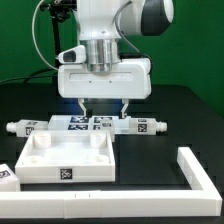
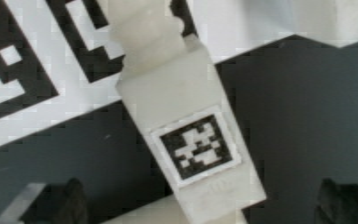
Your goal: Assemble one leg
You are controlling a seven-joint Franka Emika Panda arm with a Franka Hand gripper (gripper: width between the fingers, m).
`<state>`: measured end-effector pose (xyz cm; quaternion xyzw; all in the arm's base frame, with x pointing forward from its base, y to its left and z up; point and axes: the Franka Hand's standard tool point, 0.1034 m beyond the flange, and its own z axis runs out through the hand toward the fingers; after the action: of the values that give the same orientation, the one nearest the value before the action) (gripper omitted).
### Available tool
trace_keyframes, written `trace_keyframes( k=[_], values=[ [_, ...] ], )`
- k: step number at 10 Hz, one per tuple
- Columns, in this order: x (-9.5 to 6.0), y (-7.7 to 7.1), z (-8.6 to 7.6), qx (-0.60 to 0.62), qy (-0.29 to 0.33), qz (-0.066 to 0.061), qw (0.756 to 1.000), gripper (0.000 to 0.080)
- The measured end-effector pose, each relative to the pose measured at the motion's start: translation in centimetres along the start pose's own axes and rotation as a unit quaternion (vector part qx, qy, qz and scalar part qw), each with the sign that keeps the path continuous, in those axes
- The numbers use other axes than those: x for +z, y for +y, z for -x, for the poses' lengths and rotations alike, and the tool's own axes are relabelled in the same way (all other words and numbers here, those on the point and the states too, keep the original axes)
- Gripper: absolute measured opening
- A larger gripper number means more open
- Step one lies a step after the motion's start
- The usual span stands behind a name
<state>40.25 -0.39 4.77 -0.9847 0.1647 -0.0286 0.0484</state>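
My gripper (image 1: pixel 105 108) hangs open over the back middle of the table, above a row of white parts. In the wrist view a leg (image 2: pixel 194 120), a white peg with a square tag on its side, lies slantwise on the black table between my two dark fingers (image 2: pixel 51 200). They stand wide apart and do not touch it. Its far end reaches the marker board (image 2: pixel 34 60). In the exterior view one leg (image 1: pixel 140 126) lies just right of the gripper and another leg (image 1: pixel 25 128) lies at the left.
The marker board (image 1: pixel 75 123) lies under the gripper. A large white square panel (image 1: pixel 65 160) sits in front at the left. A long white L-shaped bar (image 1: pixel 195 175) lies at the front right. A small white piece (image 1: pixel 7 178) shows at the left edge.
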Motion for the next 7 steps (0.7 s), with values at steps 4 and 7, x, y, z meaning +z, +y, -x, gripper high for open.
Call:
trace_keyframes(
  k=[4,7],
  values=[
    [-1.9,2.1,-6.3,-0.068,-0.004,-0.003,0.998,0.0648],
    [-1.7,2.0,-5.6,-0.012,-0.002,-0.003,1.0,0.0648]
  ],
)
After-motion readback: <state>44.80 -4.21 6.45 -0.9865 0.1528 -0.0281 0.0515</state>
